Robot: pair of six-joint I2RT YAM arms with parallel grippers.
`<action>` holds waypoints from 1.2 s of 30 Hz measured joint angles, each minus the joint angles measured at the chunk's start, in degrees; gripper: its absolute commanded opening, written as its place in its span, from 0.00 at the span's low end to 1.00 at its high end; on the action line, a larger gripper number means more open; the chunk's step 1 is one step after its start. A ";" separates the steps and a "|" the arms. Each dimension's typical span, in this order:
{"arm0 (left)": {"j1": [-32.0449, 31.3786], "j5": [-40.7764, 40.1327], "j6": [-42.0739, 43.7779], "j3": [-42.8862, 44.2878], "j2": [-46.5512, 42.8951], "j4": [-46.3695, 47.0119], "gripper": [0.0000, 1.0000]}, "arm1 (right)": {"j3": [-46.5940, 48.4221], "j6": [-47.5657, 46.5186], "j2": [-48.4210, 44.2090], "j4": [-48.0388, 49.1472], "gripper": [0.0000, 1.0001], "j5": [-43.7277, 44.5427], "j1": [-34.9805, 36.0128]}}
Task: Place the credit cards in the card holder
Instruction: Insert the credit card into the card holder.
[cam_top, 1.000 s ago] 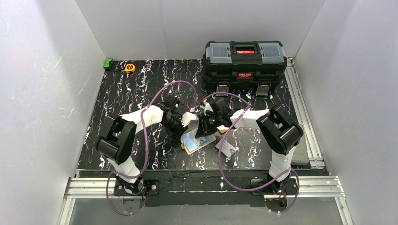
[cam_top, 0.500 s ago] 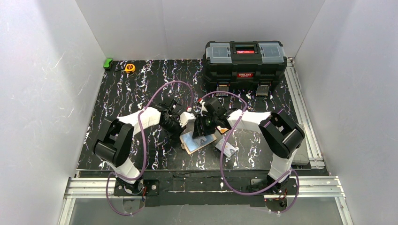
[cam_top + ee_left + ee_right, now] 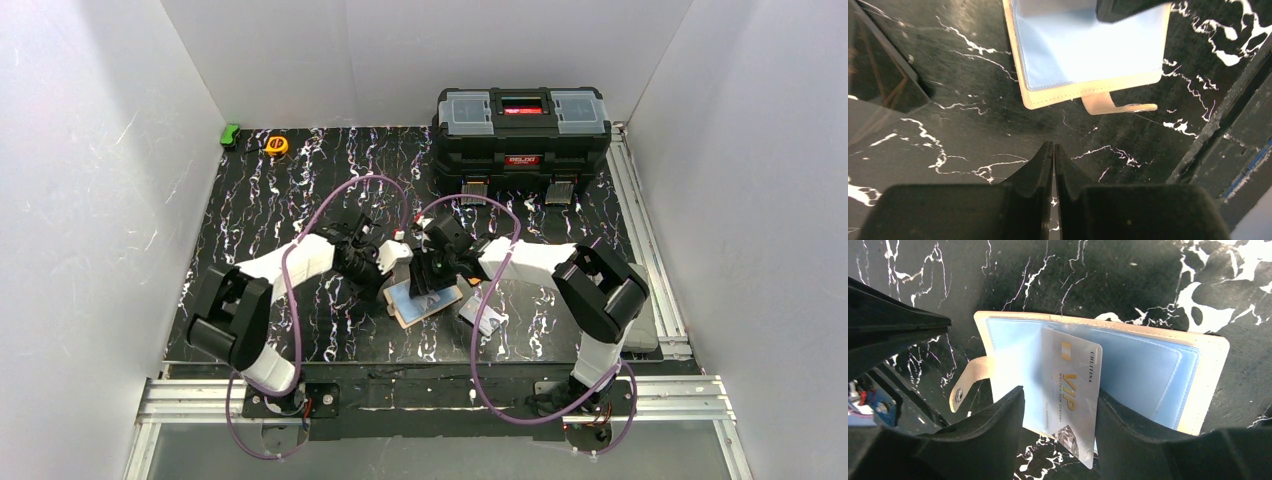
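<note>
Your right pincer (image 3: pixel 1060 396) stood open. Its two black fingers (image 3: pixel 983 435) straddled a silver card (image 3: pixel 1070 385) without pinching it, and a strip of blue lining showed between one long edge of the card and the finger on that side. Gold letters on the card read "VIP", with a small gold mark above them. A line of dark print ran along one edge and a finer line sat beside the gold letters, both too small to read with certainty.

The card lay across the opened card holder (image 3: pixel 1208 385) near its fold, its far end over the light blue lining and its near end jutting past the cream rim. You could not tell whether that far end sat inside a pocket. The holder lay flat on the black, white-veined table (image 3: pixel 260 200), with its snap tab (image 3: pixel 967 386) spread out to one side and the stud showing at its tip.

Your left pincer (image 3: pixel 1053 152) was closed, fingertips pressed together with nothing between them. It sat over bare table just beside the holder's tab edge, not touching it.

From above, a pale card (image 3: pixel 483 318) with a dark mark lay on the table just beside the holder, toward the right arm. At the back stood a black toolbox (image 3: pixel 521 125) with clear-lidded compartments and a red label too small to read. A yellow tape measure (image 3: pixel 276 145) and a small green object (image 3: pixel 231 134) sat in the far left corner.
</note>
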 measured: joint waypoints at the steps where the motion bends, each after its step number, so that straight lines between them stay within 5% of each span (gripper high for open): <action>1: 0.04 0.22 0.13 -0.20 -0.70 0.20 0.03 | 0.20 -0.42 0.00 -0.26 0.60 0.48 0.31; 10: 0.17 5.92 5.16 -4.07 -13.22 5.60 0.03 | 2.62 -4.26 0.59 -3.80 0.62 5.90 2.99; 23: 0.17 7.54 9.42 -7.28 -12.31 8.76 0.03 | 3.61 -5.99 0.76 -5.29 0.65 9.42 4.96; 36: -0.02 7.50 7.85 -7.39 -6.95 15.74 0.03 | -1.09 -9.25 -1.75 0.61 0.70 2.80 3.74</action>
